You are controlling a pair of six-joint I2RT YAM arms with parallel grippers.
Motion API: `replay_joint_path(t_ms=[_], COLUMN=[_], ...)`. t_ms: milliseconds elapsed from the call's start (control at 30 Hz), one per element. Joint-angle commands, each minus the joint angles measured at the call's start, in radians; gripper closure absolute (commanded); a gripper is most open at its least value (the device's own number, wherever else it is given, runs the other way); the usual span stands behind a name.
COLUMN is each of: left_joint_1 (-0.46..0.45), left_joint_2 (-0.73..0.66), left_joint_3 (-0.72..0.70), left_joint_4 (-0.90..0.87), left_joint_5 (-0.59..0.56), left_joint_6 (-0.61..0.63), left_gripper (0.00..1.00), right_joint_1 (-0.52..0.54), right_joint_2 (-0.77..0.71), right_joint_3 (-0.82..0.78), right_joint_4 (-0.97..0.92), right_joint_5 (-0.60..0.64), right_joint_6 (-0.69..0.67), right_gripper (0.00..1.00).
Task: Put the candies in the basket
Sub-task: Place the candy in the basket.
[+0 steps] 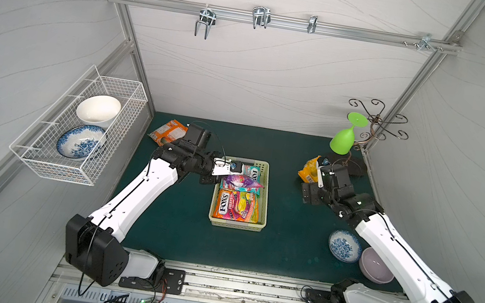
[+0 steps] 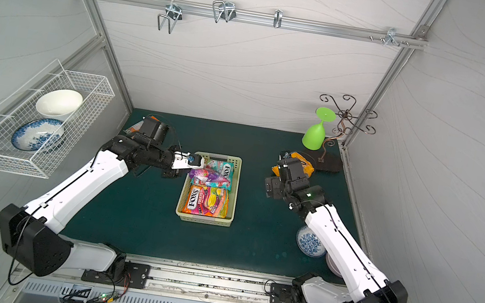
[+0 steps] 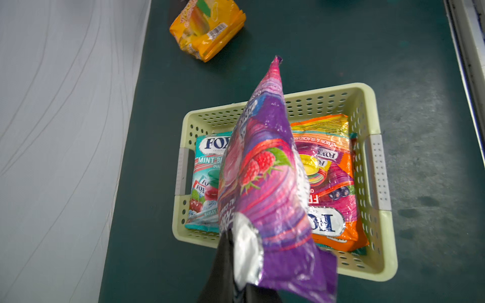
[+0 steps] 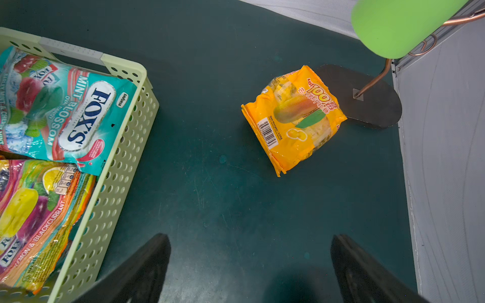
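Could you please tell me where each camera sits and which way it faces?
Top views: high over the robot's base, looking down at the green mat; left arm and right arm show.
Left wrist: above the basket, looking down; left gripper shut on the purple candy bag.
Right wrist: low over the mat, facing the yellow candy bag; open right gripper shows.
Shared: all four show basket and yellow candy bag.
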Motion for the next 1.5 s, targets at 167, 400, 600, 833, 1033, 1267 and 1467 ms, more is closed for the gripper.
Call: replay_joint_path(t_ms=[167,400,600,833,1033,1267,1467], left_joint_1=[-0.056,-0.091,-0.107,-0.106,-0.101,-0.092,-0.061], left_joint_2=[0.042,0.097,0.138,0.132,0.046,-0.061,-0.107], left_joint_3=[-0.053,-0.054,-0.092,-0.151,-0.163,-0.161,-0.107], left_joint_4=[0.003,0.062,0.191,0.172,0.025,-0.085,-0.142], left_joint_5=[0.010,0.002,-0.033,-0.073,-0.141,-0.213,-0.237], left_joint_6=[0.254,0.329,0.399,0.484,0.496,0.485,0.347], left_gripper=[1.00,1.00,1.00,0.84,0.54,0.12,0.09], right_joint_1=[-0.006,-0.007,-0.008,-0.012,-0.013,0.005,0.117], right_joint_2=[0.016,0.020,0.034,0.040,0.059,0.060,0.093], right_joint_3=[0.002,-0.005,-0.010,-0.002,0.019,0.024,0.024], right_joint_4=[-0.002,0.002,0.017,0.008,0.000,0.036,0.092], right_joint_5=[-0.002,-0.008,-0.023,-0.028,-0.102,-0.293,-0.364], right_joint_6=[-0.008,-0.005,0.000,-0.002,-0.013,-0.042,-0.093], right_gripper=[0.01,0.01,0.01,0.01,0.01,0.09,0.11])
